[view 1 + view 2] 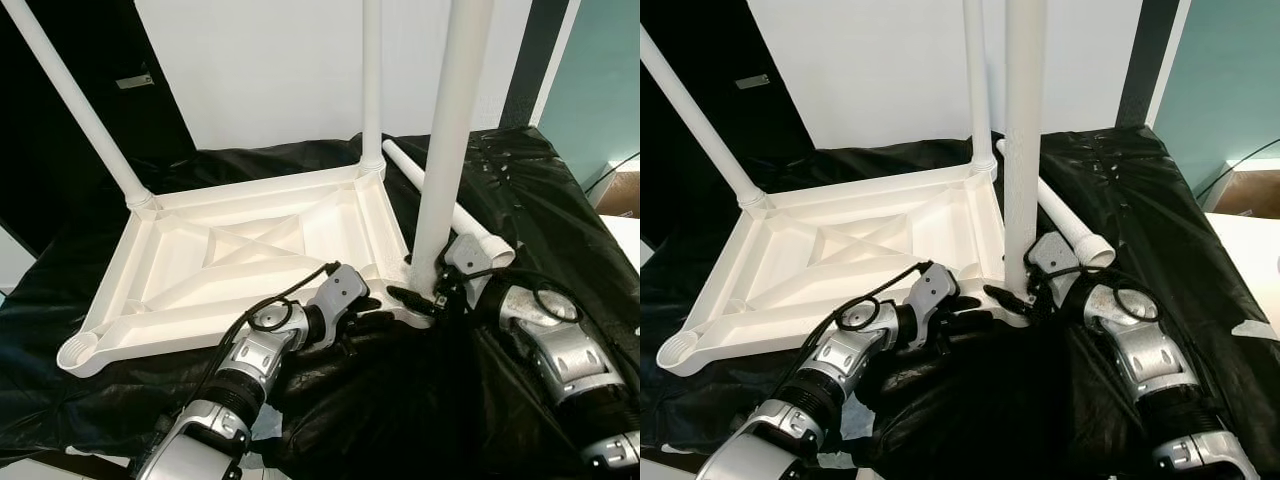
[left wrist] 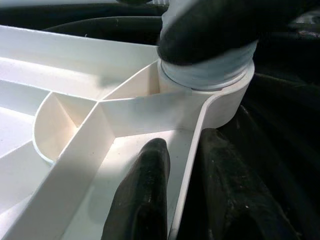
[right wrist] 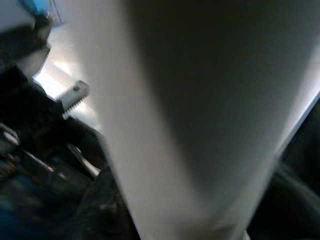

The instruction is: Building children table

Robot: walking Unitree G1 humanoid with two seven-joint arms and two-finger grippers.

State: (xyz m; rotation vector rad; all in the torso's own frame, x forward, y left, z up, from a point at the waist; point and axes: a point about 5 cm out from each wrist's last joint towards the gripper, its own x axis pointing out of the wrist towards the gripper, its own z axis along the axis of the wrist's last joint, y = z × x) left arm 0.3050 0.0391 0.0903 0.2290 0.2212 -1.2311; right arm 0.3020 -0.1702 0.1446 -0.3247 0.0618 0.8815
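Three legs stand in the upturned tabletop (image 1: 250,250); my right claw (image 1: 425,297) grips the third leg (image 1: 450,140), my left claw (image 1: 372,312) pinches the rim, and the spare leg (image 1: 440,200) waits.

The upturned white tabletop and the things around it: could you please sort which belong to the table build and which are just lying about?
Belongs to the job:
- upturned tabletop
- near leg, gripped by the right gripper
- two far legs already standing in corner sockets
- loose leg lying on the sheet
- left gripper, clamping the tabletop's rim

Just lying about:
- black plastic sheet
- cardboard box
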